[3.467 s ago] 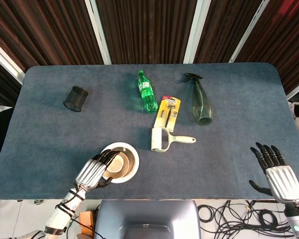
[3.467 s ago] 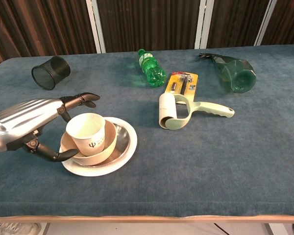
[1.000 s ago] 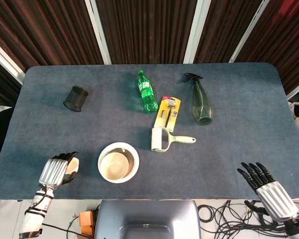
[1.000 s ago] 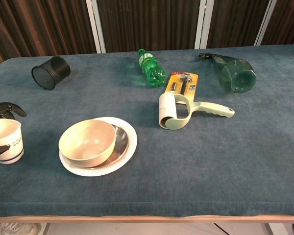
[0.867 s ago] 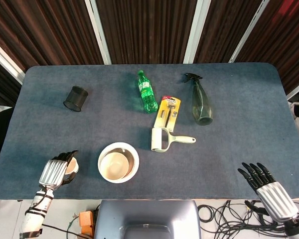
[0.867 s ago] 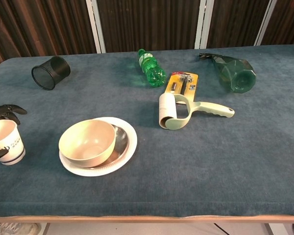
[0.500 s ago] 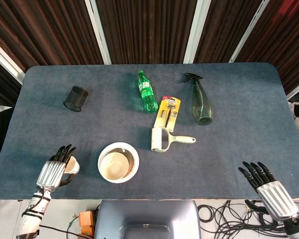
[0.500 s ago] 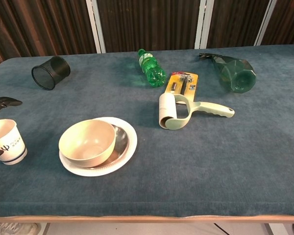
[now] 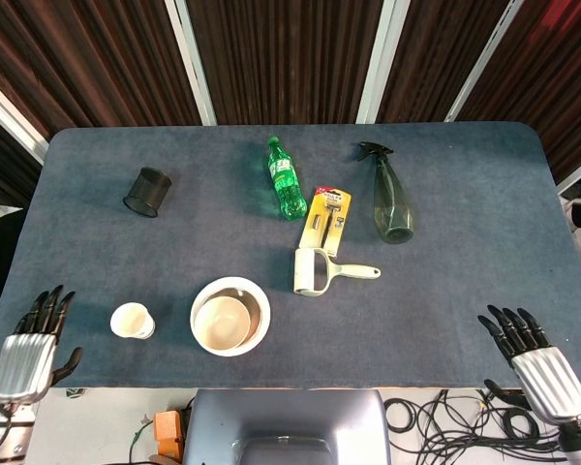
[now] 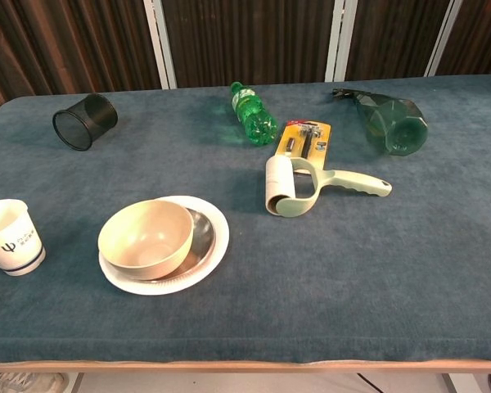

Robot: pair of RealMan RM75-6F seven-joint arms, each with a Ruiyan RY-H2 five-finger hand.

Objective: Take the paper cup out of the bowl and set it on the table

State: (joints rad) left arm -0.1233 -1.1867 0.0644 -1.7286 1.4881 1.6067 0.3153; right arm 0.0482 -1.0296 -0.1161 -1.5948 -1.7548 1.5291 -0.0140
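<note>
The white paper cup (image 9: 133, 321) (image 10: 11, 237) stands upright on the blue table, left of the beige bowl (image 9: 223, 323) (image 10: 146, 234). The bowl sits empty on a white plate (image 9: 259, 302) (image 10: 214, 246). My left hand (image 9: 27, 355) is above the table's front left corner, fingers spread, holding nothing and well apart from the cup. My right hand (image 9: 535, 356) hovers at the front right corner, fingers spread and empty. Neither hand shows in the chest view.
A black mesh pen cup (image 9: 147, 192) lies on its side at the back left. A green bottle (image 9: 286, 178), a packaged tool (image 9: 326, 218), a lint roller (image 9: 320, 270) and a spray bottle (image 9: 389, 198) lie around the table's middle and back right.
My left hand has let go of the cup and drawn back left, over the table's front left corner. The cup stays standing where it was set. The right hand has barely shifted.
</note>
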